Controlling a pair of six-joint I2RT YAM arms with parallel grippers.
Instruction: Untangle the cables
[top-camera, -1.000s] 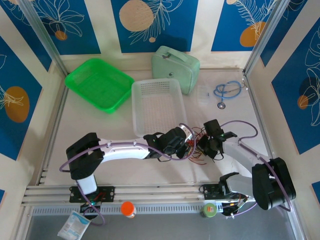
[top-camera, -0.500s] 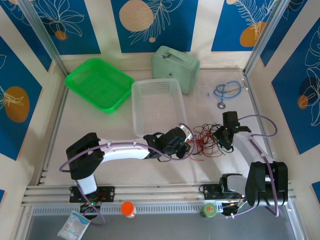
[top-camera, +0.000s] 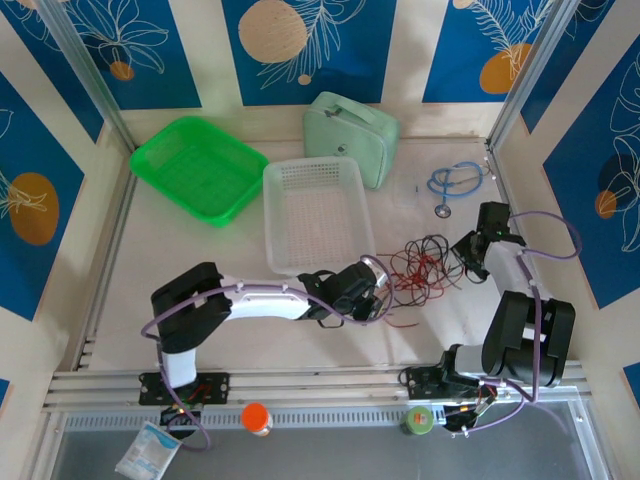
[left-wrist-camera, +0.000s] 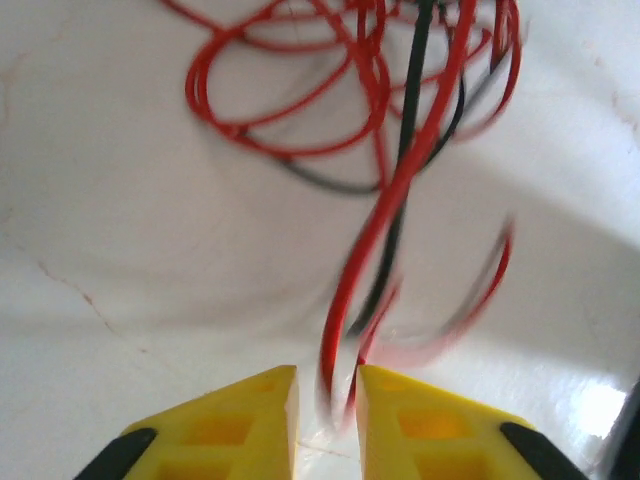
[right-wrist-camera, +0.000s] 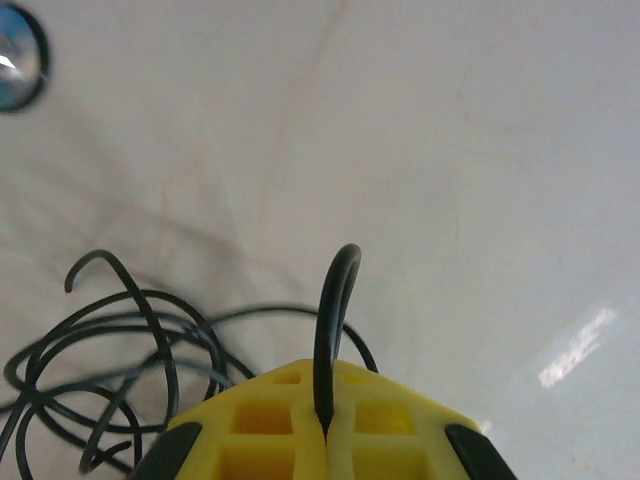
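Top external view, entries as we log them:

1. Left claw (top-camera: 378, 292): low over the table (top-camera: 200, 270), tips turned toward the right claw (top-camera: 466, 250).
2. The cables (top-camera: 420, 265): one loose tangle lying on the table between the two claws and reaching both. We note red wires (top-camera: 403, 270) crowding the half nearer the left claw. Black wires (top-camera: 437, 248) loop through the half nearer the right claw. One red strand trails out on the near side of the left claw.
3. White basket (top-camera: 315, 215): just behind the left claw's wrist.
4. Green basket (top-camera: 198, 165): well behind the left claw, off to its left.
5. Light-blue coiled stethoscope (top-camera: 455, 182): beyond the right claw, apart from the tangle.

Left wrist view: we find the claw's yellow fingers (left-wrist-camera: 235, 425) standing a narrow slot apart. Red strands and a black one run from the tangle ahead straight down into that slot. Their ends are blurred, so we cannot tell whether they are clamped or merely lie between the tips.

Right wrist view: we record the yellow fingers (right-wrist-camera: 250, 430) pressed together, pinching a single strand of the black wires, which arches up out of the seam. The remaining black wires curl flat on the table, ahead of the claw and toward the left side of this view.
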